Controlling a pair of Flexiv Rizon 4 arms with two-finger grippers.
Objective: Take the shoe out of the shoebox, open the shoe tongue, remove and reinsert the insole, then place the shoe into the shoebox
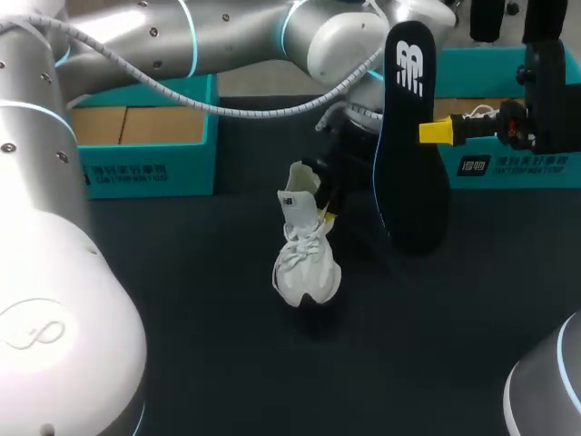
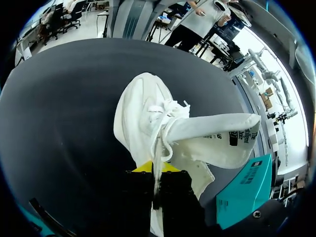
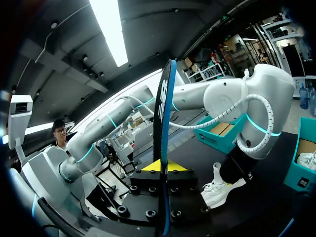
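Note:
A white shoe (image 1: 304,259) rests on its sole on the black table (image 1: 200,327), its tongue (image 2: 217,133) pulled out to one side. My left gripper (image 1: 325,211) comes in from behind and is shut on the shoe's side rim, white fabric pinched between its fingers (image 2: 155,170). The black insole (image 1: 408,136) hangs upright in the air to the right of the shoe, out of it. My right gripper (image 1: 434,133) is shut on the insole's edge, and in the right wrist view the insole (image 3: 163,113) stands edge-on between its fingers (image 3: 162,168), with the shoe (image 3: 219,187) below and ahead.
An open teal shoebox (image 1: 145,136) stands at the back left. A second teal box (image 1: 508,136) at the back right holds another white shoe (image 1: 477,113). My left arm (image 1: 227,41) spans the back of the table.

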